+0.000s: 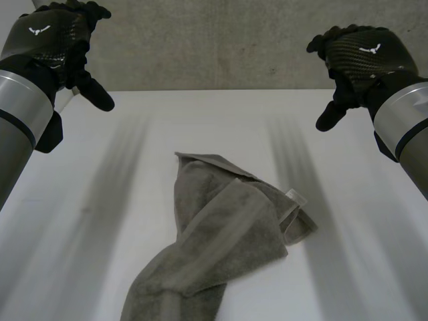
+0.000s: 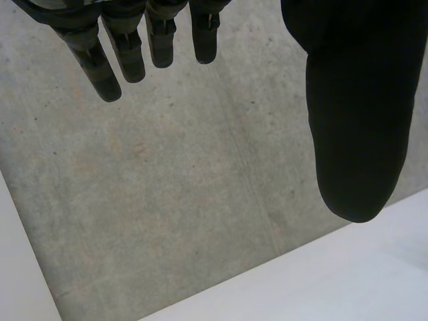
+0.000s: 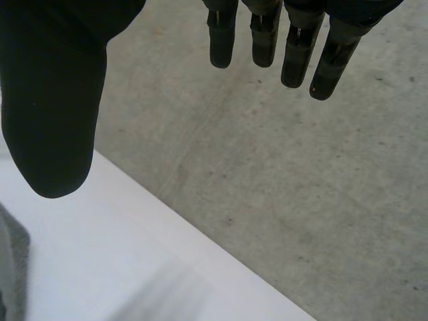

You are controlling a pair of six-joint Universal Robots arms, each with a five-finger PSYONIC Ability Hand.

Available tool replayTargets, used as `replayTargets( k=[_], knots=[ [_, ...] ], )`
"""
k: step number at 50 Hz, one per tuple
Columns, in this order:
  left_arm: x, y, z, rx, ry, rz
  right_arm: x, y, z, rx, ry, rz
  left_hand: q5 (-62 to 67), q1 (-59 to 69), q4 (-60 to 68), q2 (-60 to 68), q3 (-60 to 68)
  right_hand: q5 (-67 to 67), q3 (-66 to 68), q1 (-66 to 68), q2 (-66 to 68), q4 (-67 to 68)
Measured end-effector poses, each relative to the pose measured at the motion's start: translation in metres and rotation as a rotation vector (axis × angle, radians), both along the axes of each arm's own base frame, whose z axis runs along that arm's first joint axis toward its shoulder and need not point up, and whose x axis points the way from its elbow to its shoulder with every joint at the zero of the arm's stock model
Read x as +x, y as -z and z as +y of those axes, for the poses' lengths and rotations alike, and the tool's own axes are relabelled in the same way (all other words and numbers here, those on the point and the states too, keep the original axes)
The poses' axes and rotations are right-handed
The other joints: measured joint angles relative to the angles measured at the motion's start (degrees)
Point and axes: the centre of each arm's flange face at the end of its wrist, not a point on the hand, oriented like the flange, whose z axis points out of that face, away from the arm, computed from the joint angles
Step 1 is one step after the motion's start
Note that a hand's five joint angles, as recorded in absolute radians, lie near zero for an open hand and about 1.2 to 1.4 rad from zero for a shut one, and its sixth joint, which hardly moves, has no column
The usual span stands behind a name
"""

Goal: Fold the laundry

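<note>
bench point(image 1: 200, 120): white and wide, running away from me to its far edge.
concrete point(image 1: 221, 40): grey, speckled surface beyond that far edge; both my wrist views look onto it.
towel point(image 1: 214, 234): here's the job, grey-green and crumpled in the middle of the bench. It is bunched into a long rumpled band with a flap folded across it, and its near end runs out of the head view.
left arm point(image 1: 20, 114): grey, coming in over the bench's left side.
right arm point(image 1: 404, 127): grey, coming in over the right side.
left hand point(image 1: 57, 37): up in the air over the far left of the bench, well apart from the towel.
right hand point(image 1: 361, 57): up over the far right, just as far off the towel.
left fingers point(image 2: 127, 53): straight and a little spread, left thumb point(image 2: 354, 114) standing wide of them, nothing between.
right fingers point(image 3: 294, 57): straight, a little spread, right thumb point(image 3: 53, 107) wide, nothing between.
tag point(image 1: 295, 196): small white label on the towel's right edge.
</note>
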Motion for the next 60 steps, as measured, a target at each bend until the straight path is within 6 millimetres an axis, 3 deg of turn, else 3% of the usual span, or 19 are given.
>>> replayTargets(
  k=[6,10,14,15,22,28,33,40,44,52,58,60],
  knots=[
    [-0.003,0.007,-0.004,0.003,-0.001,-0.050,0.010,0.014,0.006,0.029,-0.079,0.079,0.0,0.2,0.4,0.5,0.5,0.0,0.0,0.0,0.0,0.0],
    [-0.008,0.022,-0.013,0.036,0.005,-0.087,0.024,0.042,0.015,0.109,-0.187,0.215,0.2,1.5,2.0,2.0,2.0,0.0,0.0,0.0,0.0,0.0],
    [-0.013,0.038,-0.020,0.082,0.019,-0.107,0.031,0.057,0.019,0.149,-0.232,0.282,1.7,2.8,3.3,3.3,3.2,0.0,0.0,0.0,0.0,0.0],
    [-0.017,0.050,-0.023,0.119,0.034,-0.119,0.035,0.069,0.019,0.174,-0.257,0.326,2.3,3.1,3.8,3.8,3.8,0.0,0.0,0.0,0.0,0.0],
    [-0.043,0.099,-0.020,0.277,0.136,-0.112,0.042,0.093,0.008,0.218,-0.271,0.384,7.9,8.9,9.5,9.5,9.4,0.0,0.0,0.0,0.0,0.0],
    [-0.078,0.135,-0.006,0.349,0.254,-0.106,0.036,0.097,-0.014,0.224,-0.218,0.383,8.6,9.4,10.0,10.1,10.0,0.0,0.0,0.0,0.0,0.0],
    [-0.125,0.166,0.011,0.342,0.422,-0.129,0.014,0.095,-0.043,0.221,-0.115,0.380,8.9,9.7,10.4,10.4,10.4,0.0,0.0,0.0,0.0,0.0],
    [-0.156,0.198,0.016,0.299,0.534,-0.252,-0.004,0.092,-0.062,0.217,-0.044,0.381,13.9,15.1,15.4,15.7,15.7,0.0,0.0,0.0,0.0,0.0],
    [-0.166,0.219,0.017,0.262,0.566,-0.357,-0.009,0.091,-0.068,0.216,-0.026,0.382,27.7,30.0,29.3,29.9,29.8,0.0,0.0,0.0,0.0,0.0],
    [-0.169,0.231,0.017,0.231,0.570,-0.431,-0.010,0.099,-0.071,0.232,-0.027,0.390,45.6,46.7,47.6,48.1,47.9,0.0,0.0,0.0,0.0,0.0],
    [-0.167,0.223,0.017,0.218,0.564,-0.431,-0.009,0.107,-0.073,0.252,-0.033,0.398,54.7,54.4,57.3,57.3,57.0,0.0,0.0,0.0,0.0,0.0],
    [-0.166,0.212,0.018,0.195,0.558,-0.428,-0.008,0.109,-0.073,0.259,-0.039,0.398,55.9,55.0,58.4,58.5,58.2,0.0,0.0,0.0,0.0,0.0]
  ],
)
